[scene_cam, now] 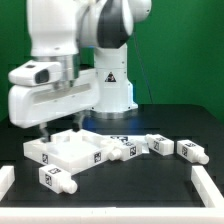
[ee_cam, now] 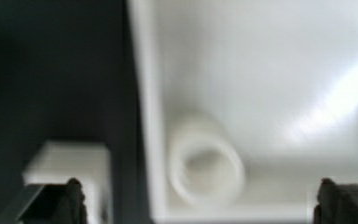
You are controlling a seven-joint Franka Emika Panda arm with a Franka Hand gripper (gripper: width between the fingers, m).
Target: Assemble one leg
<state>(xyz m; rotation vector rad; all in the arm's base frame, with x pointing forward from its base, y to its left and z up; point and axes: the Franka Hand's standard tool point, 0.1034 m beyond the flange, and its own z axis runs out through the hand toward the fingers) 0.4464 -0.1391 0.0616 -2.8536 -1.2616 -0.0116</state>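
My fingers (ee_cam: 55, 204) stand wide apart, clamped on nothing; under them lies the white panel (ee_cam: 274, 80), its round hole (ee_cam: 208, 165) in the gap between my tips; whether I touch the panel I cannot tell; the dark surface (ee_cam: 51, 70) shows past the panel's edge. One leg (scene_cam: 57, 178) lies loose just off the panel, near me; the other legs (scene_cam: 158, 143) lie farther off in a loose row, toward the exterior view's right.
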